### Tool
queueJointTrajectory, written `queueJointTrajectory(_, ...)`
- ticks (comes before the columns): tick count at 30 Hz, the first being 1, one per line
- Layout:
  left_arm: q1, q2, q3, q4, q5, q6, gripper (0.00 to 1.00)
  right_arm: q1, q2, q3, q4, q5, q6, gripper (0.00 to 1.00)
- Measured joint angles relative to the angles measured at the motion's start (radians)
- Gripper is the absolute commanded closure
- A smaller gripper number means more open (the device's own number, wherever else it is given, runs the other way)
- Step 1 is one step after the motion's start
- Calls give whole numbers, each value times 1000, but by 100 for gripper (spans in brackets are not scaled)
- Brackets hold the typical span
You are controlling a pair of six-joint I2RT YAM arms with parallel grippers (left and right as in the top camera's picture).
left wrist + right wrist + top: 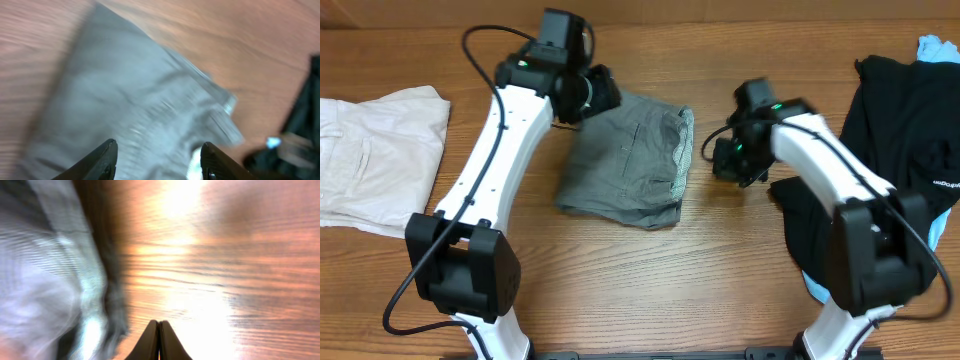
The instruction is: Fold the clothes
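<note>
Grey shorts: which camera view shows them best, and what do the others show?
The overhead view: the folded grey shorts show sharply and almost whole. The left wrist view shows only a blurred part; the right wrist view, a blurred edge at its left.

black garment [890, 110]: a short line of white print [945, 183] near its right edge, too small to read
elsewhere: no legible text, brand, number or sign
</note>
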Motion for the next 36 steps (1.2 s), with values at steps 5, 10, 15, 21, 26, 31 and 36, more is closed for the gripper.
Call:
queueJointTrajectory(5,13,6,0,-1,-73,49,42,24,-139,60,-28,-187,-116,96)
queueJointTrajectory(10,13,74,4,-39,-103,90,41,127,-131,47,-6,-267,-163,96)
queueJointTrajectory(15,13,203,4,-70,-119,98,40,217,-84,-31,88,-291,-150,96)
queueJointTrajectory(21,13,312,4,-151,-126,113,35,245,-43,-168,165,-298,-113,90)
queueJointTrajectory(26,13,356,8,-301,-126,116,35,246,-21,-302,235,-293,-75,90)
queueJointTrajectory(31,12,362,8,-452,-126,116,34,243,-9,-382,279,-250,20,90)
queueJointTrajectory(36,-6,364,8,-537,-126,116,36,201,-9,-386,293,-222,68,90)
